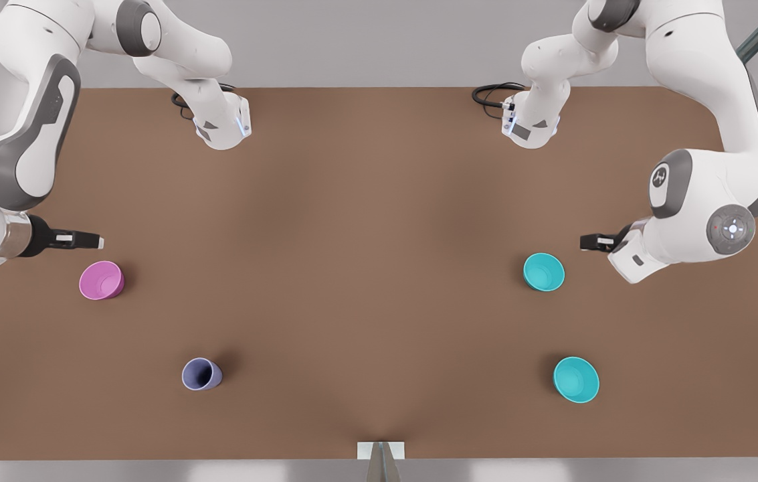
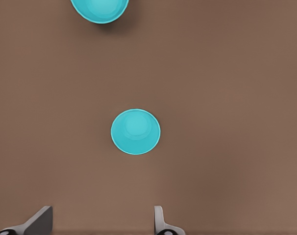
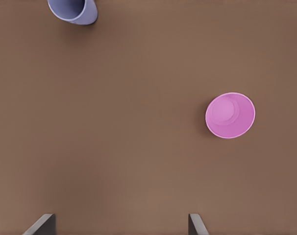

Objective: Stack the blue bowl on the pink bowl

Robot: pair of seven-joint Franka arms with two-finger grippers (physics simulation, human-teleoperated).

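Two teal bowls risk confusion: our left gripper (image 2: 102,223), fingers wide, hovers by the blue bowl (image 2: 135,131); right gripper (image 3: 121,225), wide, near the pink bowl (image 3: 230,115).

Brown table (image 1: 379,268), flat, matte. Lavender cup (image 1: 201,373) upright near table's front edge, toward front view's left; also in right wrist view (image 3: 72,10). Second teal bowl (image 1: 576,379) upright near front edge, toward front view's right, opening up; also in left wrist view (image 2: 99,9). Cup and bowl well apart. Small white bracket (image 1: 381,450) at middle of front edge.
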